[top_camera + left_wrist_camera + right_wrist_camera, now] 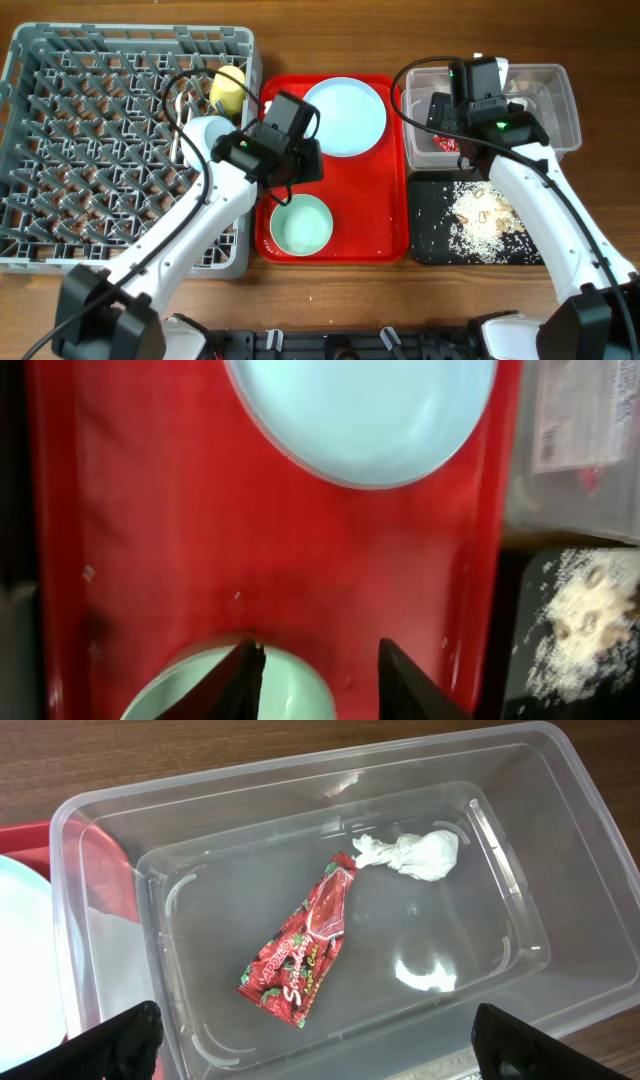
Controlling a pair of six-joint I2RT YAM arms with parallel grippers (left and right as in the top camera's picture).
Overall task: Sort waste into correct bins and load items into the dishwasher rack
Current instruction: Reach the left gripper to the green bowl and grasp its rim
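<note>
Robot test bench, staged as a kitchen clean-up. Wooden table (330,290) holds a grey dishwasher rack (130,33), red tray (350,200) and clear tub (555,85).

worktop: a wooden table (330,285), mid-brown, with fine grain running between the left and right edges. bare wood shows as a narrow strip along the far edge, a wider band along the near edge, and a margin at the right edge. finish matt. light even across the surface; shadows soft-edged.

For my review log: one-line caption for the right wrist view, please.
Open right gripper over the clear tub, which holds the red wrapper and white tissue.
</note>
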